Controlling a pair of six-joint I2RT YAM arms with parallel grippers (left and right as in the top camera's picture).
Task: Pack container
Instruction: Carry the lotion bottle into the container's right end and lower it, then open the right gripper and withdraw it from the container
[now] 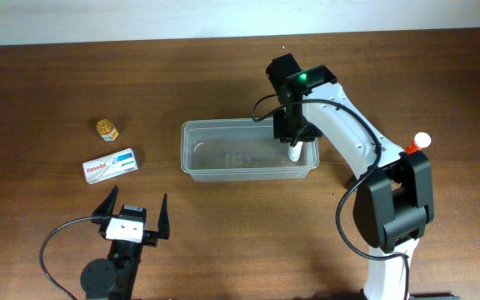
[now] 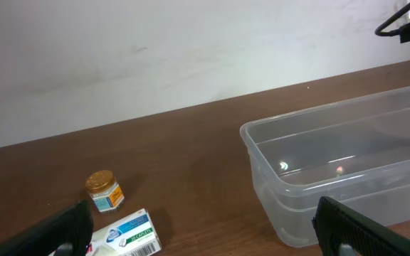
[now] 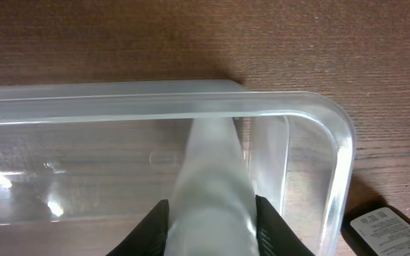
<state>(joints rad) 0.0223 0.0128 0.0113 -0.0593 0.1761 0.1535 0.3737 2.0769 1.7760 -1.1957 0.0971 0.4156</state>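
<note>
The container (image 1: 187,152) is a clear plastic tub in the middle of the wooden table. It also shows in the left wrist view (image 2: 262,153) and the right wrist view (image 3: 155,96). My right gripper (image 1: 294,142) reaches down into its right end, shut on a white bottle (image 1: 294,154). In the right wrist view the black fingers (image 3: 164,220) press both sides of the white bottle (image 3: 212,171), whose far end points down at the tub floor by the right wall. My left gripper (image 1: 137,200) hovers wide open near the front left edge and holds nothing (image 2: 201,231).
A small jar with a gold lid (image 1: 107,128) and a white medicine box (image 1: 111,165) lie left of the tub, the box just beyond my left fingers (image 2: 127,235). A white bottle with an orange band (image 1: 419,142) stands at the right. A dark labelled object (image 3: 386,227) lies outside the tub's right corner.
</note>
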